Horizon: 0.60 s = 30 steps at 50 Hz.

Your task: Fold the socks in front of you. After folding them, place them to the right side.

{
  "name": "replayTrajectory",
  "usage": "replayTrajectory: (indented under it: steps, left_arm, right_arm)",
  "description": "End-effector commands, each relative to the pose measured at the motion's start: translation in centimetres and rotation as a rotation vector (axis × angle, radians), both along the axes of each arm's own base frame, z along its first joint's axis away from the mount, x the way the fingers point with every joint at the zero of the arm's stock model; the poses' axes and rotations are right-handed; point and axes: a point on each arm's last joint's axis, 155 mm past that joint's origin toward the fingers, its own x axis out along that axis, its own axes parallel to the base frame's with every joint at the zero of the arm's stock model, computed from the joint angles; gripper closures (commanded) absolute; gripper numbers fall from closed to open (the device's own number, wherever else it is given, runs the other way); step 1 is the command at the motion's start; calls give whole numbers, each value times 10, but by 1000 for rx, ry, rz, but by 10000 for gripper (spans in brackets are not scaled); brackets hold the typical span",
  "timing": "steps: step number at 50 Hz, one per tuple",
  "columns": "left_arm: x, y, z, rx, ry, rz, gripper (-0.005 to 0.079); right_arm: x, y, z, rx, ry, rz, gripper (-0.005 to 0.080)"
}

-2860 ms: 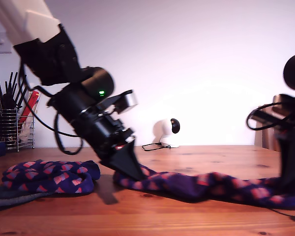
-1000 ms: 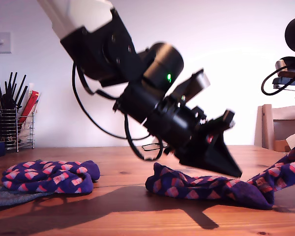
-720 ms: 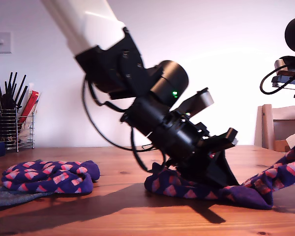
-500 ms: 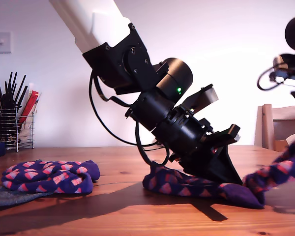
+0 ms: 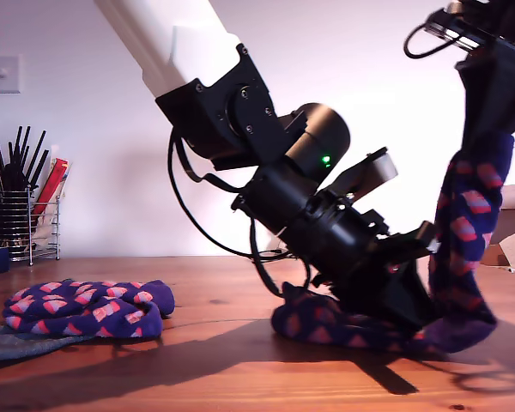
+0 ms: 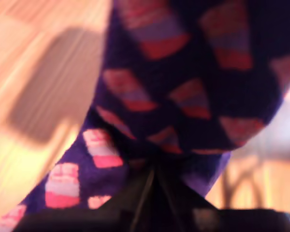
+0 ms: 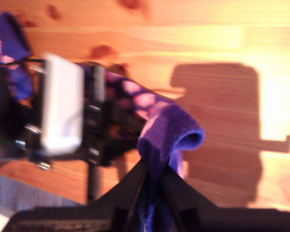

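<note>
Pinning one end of the navy-purple, pink-checked knit sock (image 5: 343,324) to the wooden bench (image 5: 223,378) at the exterior view's right, my first claw (image 5: 403,313) stays clamped while my second claw (image 7: 152,180), closed, lifts the other end overhead; fold half-made, placing undone, another checked sock (image 5: 86,307) bundled at the view's left.

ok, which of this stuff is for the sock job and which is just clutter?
Job: lifted checked sock, bunched checked sock, grey sock under it, my first claw, my second claw.
Clutter: wire utensil rack, wall switch.

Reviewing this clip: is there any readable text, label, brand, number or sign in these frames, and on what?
None readable. The arm, the checked sock and the wall plate show no lettering; a green light on the arm is only a dot. The red item in the wire holder is too blurred.
</note>
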Motion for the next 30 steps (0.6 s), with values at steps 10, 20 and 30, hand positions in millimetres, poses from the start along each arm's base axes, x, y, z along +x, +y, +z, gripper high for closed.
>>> replayTrajectory:
  steps: [10,20,30]
  left_arm:
    - [-8,-18,-6,-33,18,2,764]
    - [-14,-29,1,-57,23,-2,764]
    - [-17,-35,7,-69,18,-10,764]
  right_arm:
    - [-2,13,9,15,-19,18,765]
    - [-4,21,9,18,-25,39,765]
    - [-5,23,8,5,-27,52,765]
